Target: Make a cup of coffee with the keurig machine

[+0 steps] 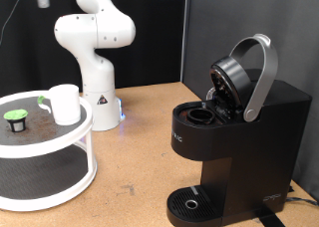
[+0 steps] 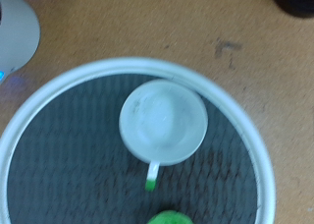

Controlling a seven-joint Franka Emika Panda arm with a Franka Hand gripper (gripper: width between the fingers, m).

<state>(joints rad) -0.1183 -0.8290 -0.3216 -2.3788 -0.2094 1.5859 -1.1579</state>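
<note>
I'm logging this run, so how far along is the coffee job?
Done: the keurig machine has its lid raised. In hand: nothing; the gripper isn't visible, though the wrist view looks down on the cup. Left: the cup and pod sit on the round stand; the drip tray holds nothing.

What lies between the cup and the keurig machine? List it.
In the exterior view, only bare wooden tabletop and the stand's white rim lie between the cup and the keurig machine.

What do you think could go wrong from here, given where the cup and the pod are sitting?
The cup stands near the green-topped pod on the round white stand; reaching for one might knock the other. The stand is raised, so a nudged cup might roll off its edge. The keurig machine has its lid up, exposing the chamber. No gripper fingers show in either view.
</note>
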